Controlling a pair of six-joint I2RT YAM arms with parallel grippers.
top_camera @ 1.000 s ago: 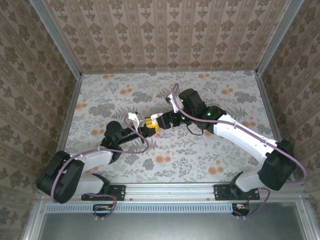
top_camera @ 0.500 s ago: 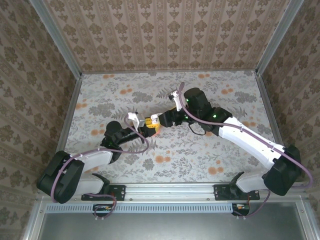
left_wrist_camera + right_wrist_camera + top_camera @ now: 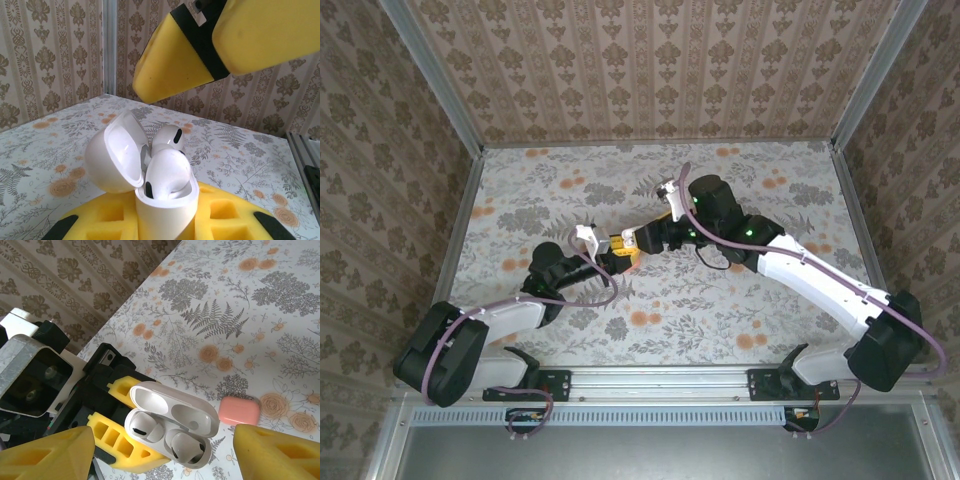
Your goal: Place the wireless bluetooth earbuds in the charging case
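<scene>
The white charging case (image 3: 162,200) stands upright with its lid (image 3: 117,152) swung open, and my left gripper (image 3: 162,220) is shut on its lower body between yellow pads (image 3: 225,215). Two white earbuds (image 3: 167,172) (image 3: 169,139) sit in its wells. From the right wrist I look down on the same case (image 3: 165,440), with one earbud (image 3: 145,429) on the left and one (image 3: 187,447) on the right. My right gripper (image 3: 165,437) hovers above it, open, its yellow fingertips (image 3: 50,455) wide apart and touching nothing. In the top view both grippers (image 3: 616,252) (image 3: 642,238) meet mid-table.
A shut coral-pink case (image 3: 239,410) lies on the floral tabletop (image 3: 280,315) just beyond the held case. The left wrist's camera block (image 3: 35,375) sits close at the left. Patterned walls (image 3: 650,60) enclose the table on three sides.
My right arm has swung slightly up and to the right, its open gripper staying over the case. The left arm and the case have not moved.
</scene>
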